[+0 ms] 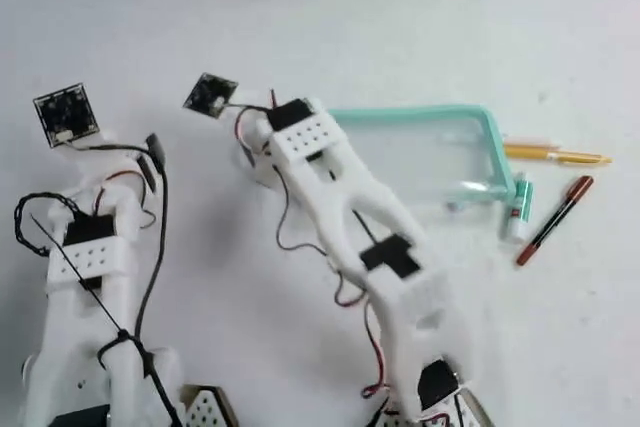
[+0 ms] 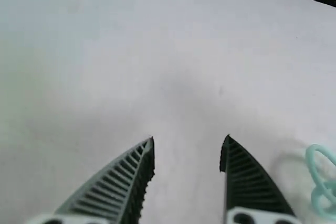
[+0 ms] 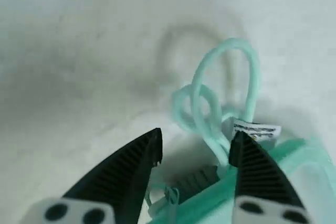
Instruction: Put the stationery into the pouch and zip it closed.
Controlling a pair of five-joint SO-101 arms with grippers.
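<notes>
Three stationery items, a yellow pencil, a brown-red pen and a white-and-green tube, lie near the white table's right edge, just beside the clear, mint-trimmed pouch. Right gripper: jaws apart, either side of the pouch's mint cord loop. Left gripper: jaws apart, over the table.

Hidden under the right arm in the high view: left end of the pouch. Cut off at the edge of the right wrist view: most of the pouch body. Cut off at the edge of the left wrist view: teal cord loop. Too small to identify: white-and-green stick at the pouch's right end
</notes>
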